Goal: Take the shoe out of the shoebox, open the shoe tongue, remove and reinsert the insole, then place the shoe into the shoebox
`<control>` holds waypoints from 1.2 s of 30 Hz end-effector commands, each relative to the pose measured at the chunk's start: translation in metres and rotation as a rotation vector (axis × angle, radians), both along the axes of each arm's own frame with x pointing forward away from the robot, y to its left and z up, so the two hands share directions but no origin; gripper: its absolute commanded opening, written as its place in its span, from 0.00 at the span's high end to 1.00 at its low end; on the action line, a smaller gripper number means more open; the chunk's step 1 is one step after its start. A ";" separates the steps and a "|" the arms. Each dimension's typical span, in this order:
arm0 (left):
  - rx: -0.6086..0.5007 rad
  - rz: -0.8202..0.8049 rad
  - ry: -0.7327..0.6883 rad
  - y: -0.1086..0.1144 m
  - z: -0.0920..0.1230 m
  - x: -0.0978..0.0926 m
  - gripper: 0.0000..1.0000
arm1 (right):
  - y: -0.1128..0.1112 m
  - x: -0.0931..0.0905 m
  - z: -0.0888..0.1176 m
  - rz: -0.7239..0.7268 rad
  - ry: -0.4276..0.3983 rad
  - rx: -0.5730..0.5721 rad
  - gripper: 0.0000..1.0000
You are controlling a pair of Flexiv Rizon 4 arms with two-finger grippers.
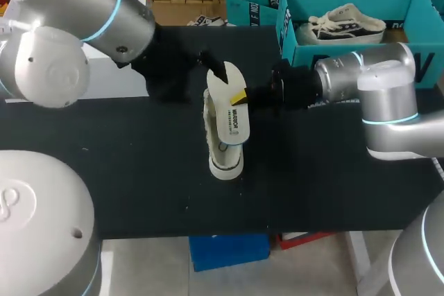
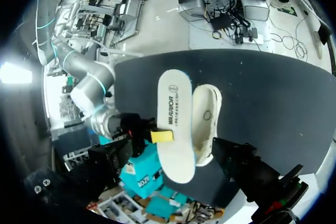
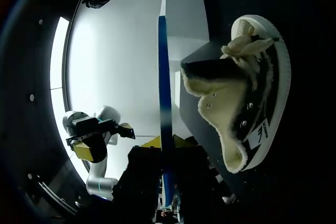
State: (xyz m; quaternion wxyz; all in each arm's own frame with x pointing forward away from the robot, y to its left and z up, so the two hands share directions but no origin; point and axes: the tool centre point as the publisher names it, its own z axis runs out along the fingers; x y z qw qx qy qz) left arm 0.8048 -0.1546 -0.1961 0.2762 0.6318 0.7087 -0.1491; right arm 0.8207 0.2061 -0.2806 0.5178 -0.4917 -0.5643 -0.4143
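Note:
A cream low shoe (image 1: 223,161) with fleecy lining rests on the black table (image 1: 139,171), near the middle. My right gripper (image 1: 238,95) is shut on the white insole (image 1: 232,112) and holds it just above the shoe's opening. From the left wrist the insole (image 2: 173,124) shows flat beside the shoe (image 2: 206,119), with the right gripper (image 2: 161,136) pinching its edge. From the right wrist the insole (image 3: 181,35) runs edge-on out of my right gripper (image 3: 167,153), and the shoe (image 3: 247,93) lies beside it. My left gripper (image 1: 211,64) hovers open behind the insole, holding nothing.
A teal shoebox (image 1: 347,53) stands at the back right of the table with a second shoe (image 1: 347,25) inside it. Another teal box (image 1: 257,1) sits behind it. Bare black table lies in front of and to the left of the shoe.

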 end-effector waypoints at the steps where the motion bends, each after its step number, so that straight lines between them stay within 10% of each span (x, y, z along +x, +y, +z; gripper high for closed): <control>1: 0.460 0.075 0.067 -0.010 0.004 0.000 0.00 | 0.001 0.000 -0.001 -0.002 -0.001 -0.001 1.00; 36: 0.472 0.026 0.168 -0.028 0.008 -0.011 0.00 | 0.001 0.000 -0.001 -0.002 -0.001 -0.001 1.00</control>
